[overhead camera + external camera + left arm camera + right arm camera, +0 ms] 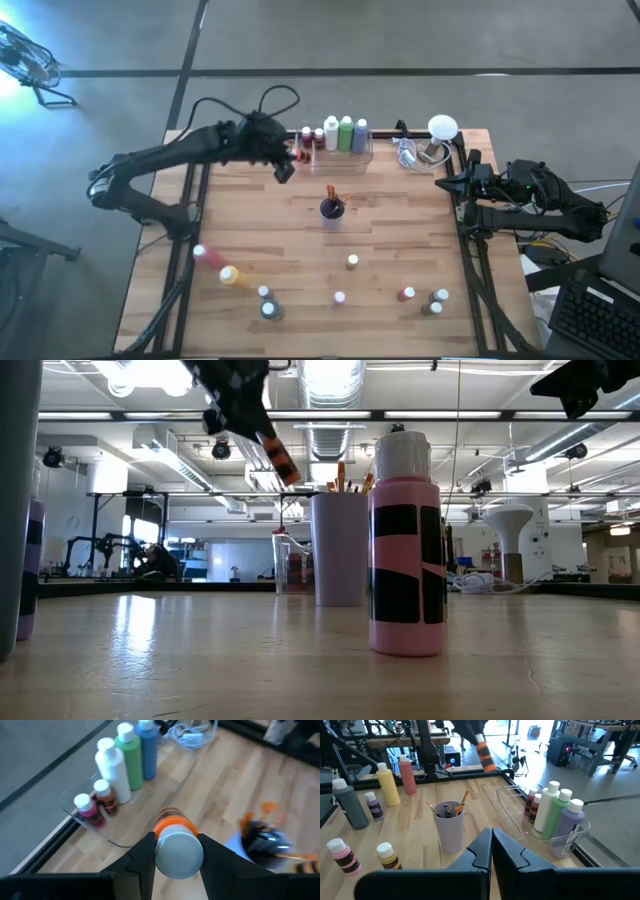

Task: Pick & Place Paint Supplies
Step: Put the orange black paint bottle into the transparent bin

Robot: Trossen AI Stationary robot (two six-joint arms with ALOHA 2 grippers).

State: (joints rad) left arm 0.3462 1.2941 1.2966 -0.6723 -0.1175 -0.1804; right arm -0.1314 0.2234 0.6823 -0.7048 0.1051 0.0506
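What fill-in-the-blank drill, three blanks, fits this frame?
1. The left gripper is shut on a small bottle with an ____ band.
2. In the clear tray, the tall bottle between the white one and the blue one is ____.
3. The brushes stand in a ____ cup at mid-table.
4. The right gripper, parked at the table's edge, is ____.

Missing words: orange; green; lavender; shut
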